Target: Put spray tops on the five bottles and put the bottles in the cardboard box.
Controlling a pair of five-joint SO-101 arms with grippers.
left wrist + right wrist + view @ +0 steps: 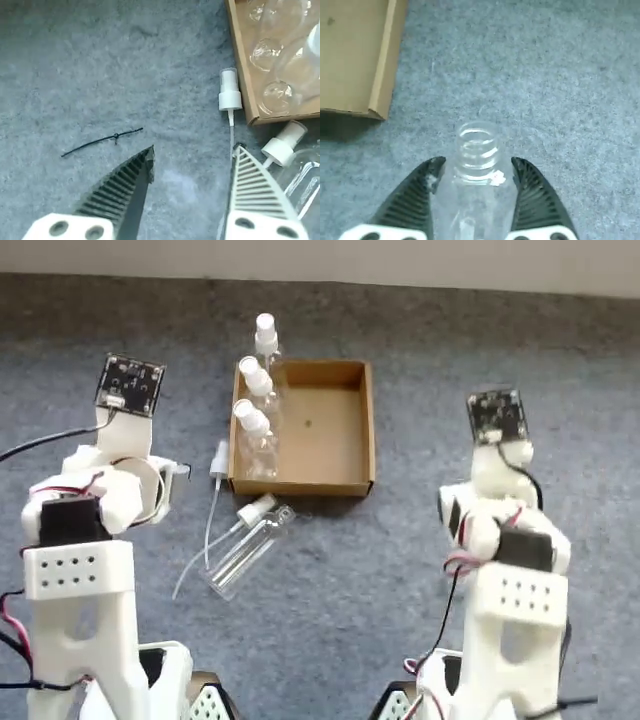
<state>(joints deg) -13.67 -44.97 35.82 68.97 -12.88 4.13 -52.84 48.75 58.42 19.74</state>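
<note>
Two bottles [258, 390] [255, 435] with spray tops on stand inside the cardboard box [330, 425], against its left wall, and a third capped bottle [266, 338] stands at the box's far left corner; from where I look I cannot tell whether it is inside or just behind the wall. The box sits on the grey, carpet-like tabletop [400, 570] between the two arms. Just outside the box's near left corner lies a loose spray top [229, 92], its thin tube pointing away from the box. Close by, in front of the box, a second spray top [284, 144] lies beside an empty bottle [248, 548] that rests on its side. The left pincer [194, 149] hangs over the tabletop with its jaws spread wide and nothing between them, one fingertip right next to the first top's tube. A bit of black wire [102, 140] lies on the tabletop near its other fingertip. The right pincer [477, 161] grips an uncapped bottle [477, 145] by the body, neck open and threads bare, off to the right of the box.
</note>
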